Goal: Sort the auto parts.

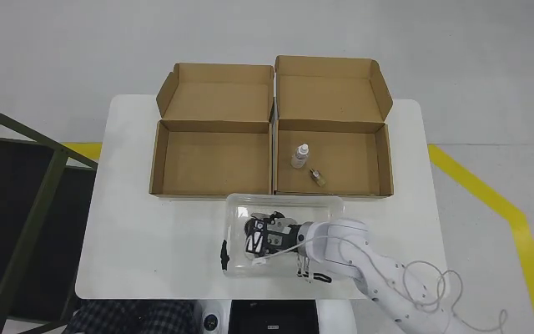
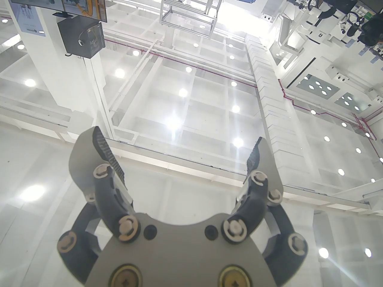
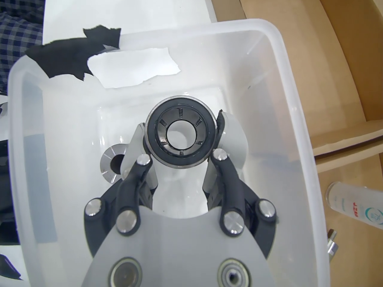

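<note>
Gripping a round steel bearing with a black face (image 3: 180,131) by its outer wall, right gripper (image 3: 182,131) is clamped inside the translucent plastic tub (image 3: 257,70); probably heavy, rigid and slick, so hold the sides squarely; left gripper (image 2: 179,138) spread apart, empty.

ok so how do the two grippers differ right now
The left gripper is open and holds nothing; the right gripper is shut on a round bearing. The left gripper points up at the ceiling; the right gripper is down inside the clear bin. Both have the same build.
</note>
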Action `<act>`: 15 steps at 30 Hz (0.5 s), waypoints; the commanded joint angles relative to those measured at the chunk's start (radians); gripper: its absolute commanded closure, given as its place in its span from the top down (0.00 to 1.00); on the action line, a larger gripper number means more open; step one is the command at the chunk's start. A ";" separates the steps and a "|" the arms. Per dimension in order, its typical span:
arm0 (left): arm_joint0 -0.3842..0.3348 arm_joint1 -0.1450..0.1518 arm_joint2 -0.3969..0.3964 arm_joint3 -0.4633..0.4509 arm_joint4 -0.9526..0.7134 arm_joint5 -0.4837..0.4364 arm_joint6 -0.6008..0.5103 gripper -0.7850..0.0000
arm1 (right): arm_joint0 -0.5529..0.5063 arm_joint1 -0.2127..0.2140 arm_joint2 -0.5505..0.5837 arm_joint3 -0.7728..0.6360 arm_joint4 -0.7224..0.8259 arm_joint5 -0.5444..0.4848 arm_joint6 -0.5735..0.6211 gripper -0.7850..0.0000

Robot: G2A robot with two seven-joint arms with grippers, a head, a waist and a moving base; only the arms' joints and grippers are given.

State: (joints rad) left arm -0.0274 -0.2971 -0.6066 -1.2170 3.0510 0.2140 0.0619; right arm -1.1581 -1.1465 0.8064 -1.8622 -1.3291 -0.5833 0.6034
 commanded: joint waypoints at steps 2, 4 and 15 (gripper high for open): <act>0.000 0.000 0.000 0.000 0.000 0.000 0.000 1.00 | -0.010 0.005 0.024 -0.009 0.018 -0.009 -0.012 0.00; 0.000 0.000 0.000 0.000 0.000 0.000 0.000 1.00 | -0.021 0.009 0.045 -0.019 0.034 -0.016 -0.017 0.00; 0.000 0.000 0.000 0.000 0.000 0.000 0.000 1.00 | -0.108 0.043 0.178 -0.154 0.074 -0.070 -0.016 0.00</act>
State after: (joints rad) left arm -0.0274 -0.2972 -0.6066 -1.2170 3.0510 0.2140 0.0619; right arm -1.2585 -1.1061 0.9718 -2.0026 -1.2603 -0.6485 0.5882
